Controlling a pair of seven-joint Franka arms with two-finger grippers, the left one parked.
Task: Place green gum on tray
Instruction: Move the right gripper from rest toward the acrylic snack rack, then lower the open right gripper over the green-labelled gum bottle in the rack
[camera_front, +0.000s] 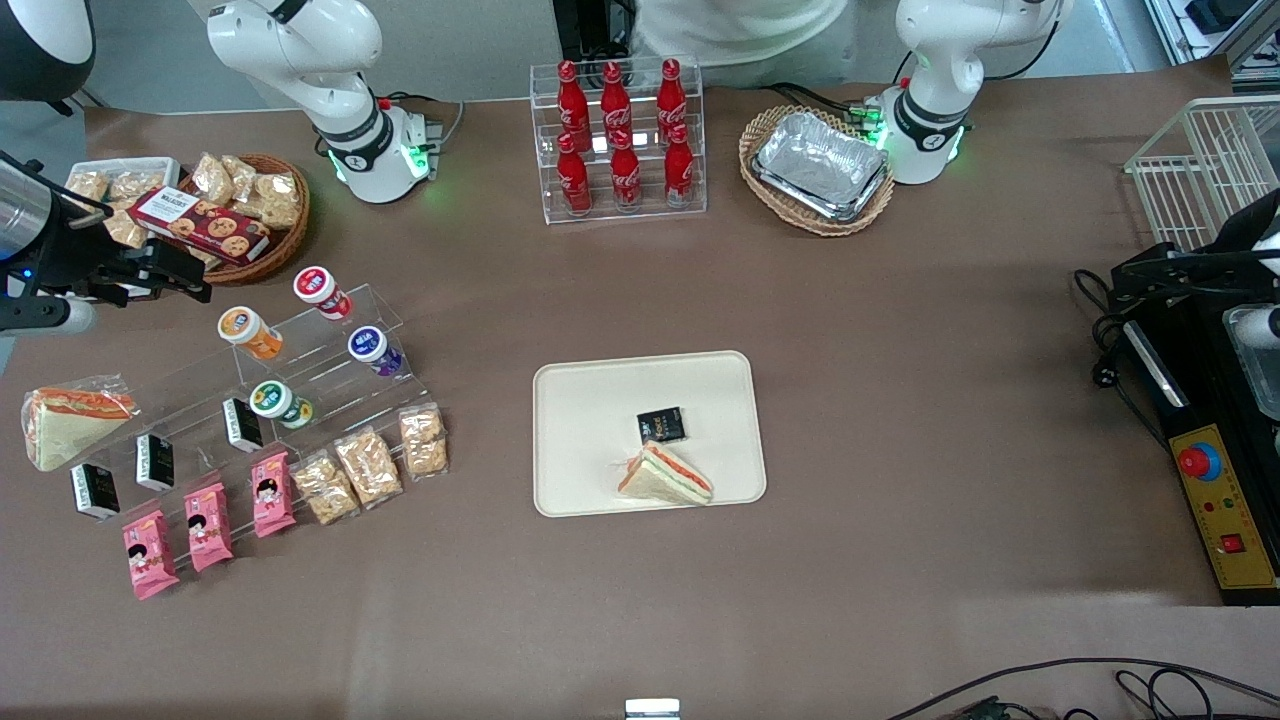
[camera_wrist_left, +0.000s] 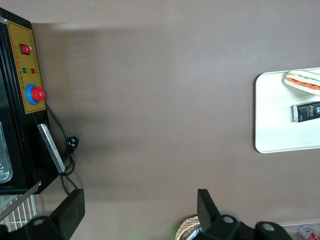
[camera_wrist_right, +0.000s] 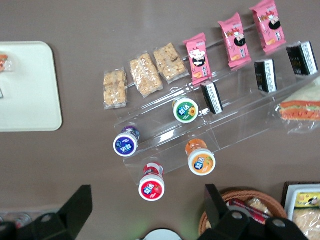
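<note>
The green gum (camera_front: 280, 403) is a small green jar with a white-rimmed lid. It lies on a low step of a clear acrylic stand (camera_front: 330, 370), and it also shows in the right wrist view (camera_wrist_right: 186, 110). The cream-white tray (camera_front: 590, 400) lies mid-table and holds a sandwich (camera_front: 665, 475) and a black packet (camera_front: 661, 425). One end of the tray shows in the right wrist view (camera_wrist_right: 25, 85). My right gripper (camera_front: 188, 282) is open and empty. It hovers high at the working arm's end of the table, farther from the front camera than the gum. In the wrist view the gripper (camera_wrist_right: 147, 210) is apart from the gum.
On the stand are an orange jar (camera_front: 250, 333), a red jar (camera_front: 322, 292), a purple jar (camera_front: 374, 350) and black packets (camera_front: 241, 423). Pink packets (camera_front: 208, 525) and snack bars (camera_front: 368, 467) lie nearer the camera. A snack basket (camera_front: 250, 215), a cola rack (camera_front: 620, 140) and a foil-tray basket (camera_front: 818, 168) stand at the back.
</note>
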